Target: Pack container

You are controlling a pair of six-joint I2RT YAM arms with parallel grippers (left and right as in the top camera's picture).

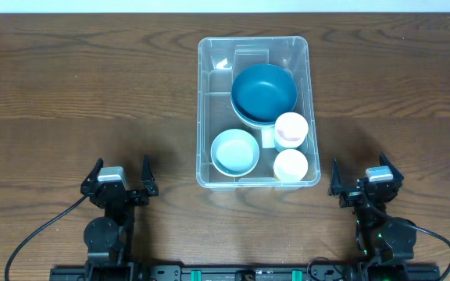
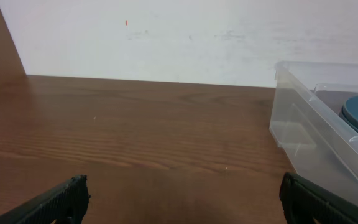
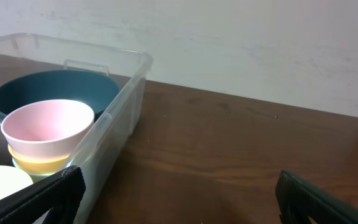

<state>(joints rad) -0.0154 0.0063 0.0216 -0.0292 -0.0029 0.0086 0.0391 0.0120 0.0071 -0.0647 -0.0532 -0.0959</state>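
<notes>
Nearest of all, my left claw [image 1: 121, 167] hangs spread wide over the brown bench [image 1: 61, 86], gripping nothing. Right of it, mid-bench, stands the clear container [image 1: 204, 94], close beside my right claw, holding a light blue bowl [image 1: 235, 151], a big teal bowl [image 1: 264, 92], a pink bowl [image 1: 291, 129] nested on a yellow bowl [image 3: 39, 163], and a cream bowl [image 1: 291, 165]. Further right my right claw [image 1: 362, 173] is likewise wide and empty.

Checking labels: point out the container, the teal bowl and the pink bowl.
container [image 1: 203, 109], overhead view, on its left wall.
teal bowl [image 1: 262, 90], overhead view, on its inner base.
pink bowl [image 3: 45, 124], right wrist view, on its inner wall.
</notes>
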